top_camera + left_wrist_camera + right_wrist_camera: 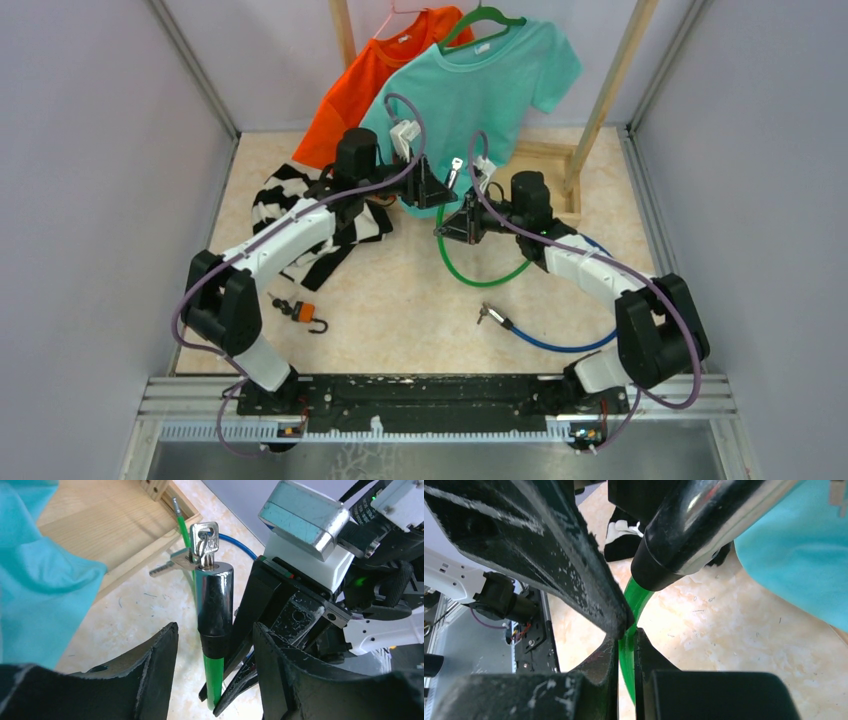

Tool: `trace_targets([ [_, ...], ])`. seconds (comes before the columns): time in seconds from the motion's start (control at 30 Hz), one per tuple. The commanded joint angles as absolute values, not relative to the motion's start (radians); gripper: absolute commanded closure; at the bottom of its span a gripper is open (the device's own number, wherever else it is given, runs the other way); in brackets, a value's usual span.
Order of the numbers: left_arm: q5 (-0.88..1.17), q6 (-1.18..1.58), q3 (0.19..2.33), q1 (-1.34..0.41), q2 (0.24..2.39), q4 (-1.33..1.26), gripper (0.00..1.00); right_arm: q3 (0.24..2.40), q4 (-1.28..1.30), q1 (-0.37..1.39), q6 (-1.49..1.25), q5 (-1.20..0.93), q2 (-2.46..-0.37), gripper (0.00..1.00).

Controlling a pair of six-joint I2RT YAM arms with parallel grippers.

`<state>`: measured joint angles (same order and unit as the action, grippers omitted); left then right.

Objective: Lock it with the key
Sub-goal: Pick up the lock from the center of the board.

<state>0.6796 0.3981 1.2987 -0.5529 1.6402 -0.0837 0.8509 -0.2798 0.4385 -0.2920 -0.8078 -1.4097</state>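
Observation:
A green cable lock [482, 272] loops on the table. Its chrome and black cylinder [214, 600] stands upright with a silver key [205, 539] in its top end; the key also shows in the top view [455, 170]. My left gripper [215, 652] is open, its jaws on either side of the cylinder's base and the green cable [215, 675], touching neither. My right gripper [626, 639] is shut on the green cable [626, 655] just below the cylinder [694, 535]. In the top view both grippers, left [432, 192] and right [447, 228], meet at mid table.
A teal shirt [480, 90] and an orange shirt [360, 90] hang on a wooden rack [555, 160] at the back. A striped cloth [300, 215] lies under the left arm. An orange padlock [300, 312] and a blue cable lock [545, 340] lie nearer the front.

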Motion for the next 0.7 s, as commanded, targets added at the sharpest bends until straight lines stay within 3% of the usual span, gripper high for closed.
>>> trace_targets([
  [0.0,0.616,0.34,1.348,-0.563,1.647,-0.037,0.39,0.903,-0.33,0.455,-0.291,-0.808,-1.41,1.0],
  [0.3,0.577,0.3,1.357,-0.584,1.647,-0.002,0.49,0.914,-0.318,0.457,-0.288,-0.804,-1.41,1.0],
  [0.67,0.583,0.29,1.363,-0.592,1.652,0.0,0.69,0.914,-0.306,0.459,-0.279,-0.801,-1.41,1.0],
])
